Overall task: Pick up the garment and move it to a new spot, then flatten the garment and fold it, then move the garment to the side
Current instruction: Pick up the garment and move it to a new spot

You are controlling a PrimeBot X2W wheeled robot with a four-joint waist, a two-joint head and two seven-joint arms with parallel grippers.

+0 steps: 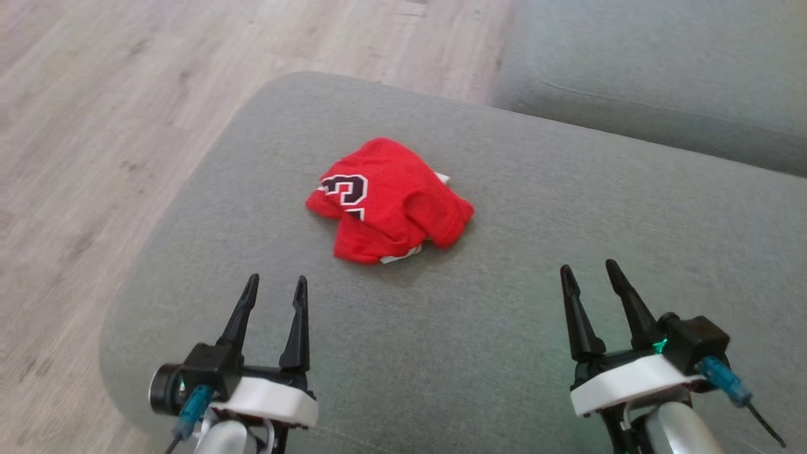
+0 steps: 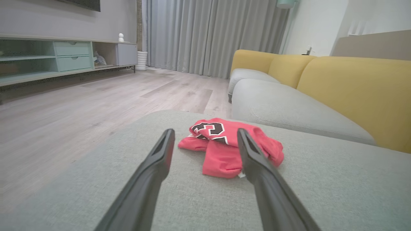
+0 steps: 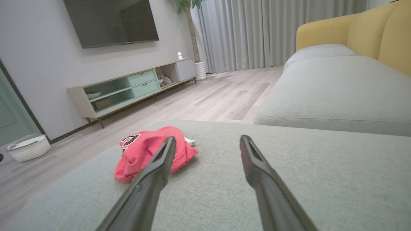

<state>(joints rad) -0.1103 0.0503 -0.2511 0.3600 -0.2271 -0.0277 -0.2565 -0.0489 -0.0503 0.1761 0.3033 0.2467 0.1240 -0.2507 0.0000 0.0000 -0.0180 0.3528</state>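
Observation:
A crumpled red garment (image 1: 388, 202) with black-and-white numerals lies bunched near the middle of a grey ottoman (image 1: 536, 208). My left gripper (image 1: 277, 282) hovers open at the lower left, short of the garment, nothing between its fingers. My right gripper (image 1: 590, 267) is open at the lower right, also empty and apart from the cloth. In the left wrist view the garment (image 2: 221, 144) sits just beyond my open left gripper (image 2: 205, 133). In the right wrist view the garment (image 3: 144, 150) lies left of my open right gripper (image 3: 208, 139), partly behind its left finger.
The ottoman's rounded left edge (image 1: 157, 233) drops to a wood floor (image 1: 94, 126). A grey sofa seat (image 1: 662, 75) with yellow backrests (image 2: 353, 93) adjoins at the far right. A TV console (image 3: 128, 89) and a white basket (image 3: 29, 147) stand across the room.

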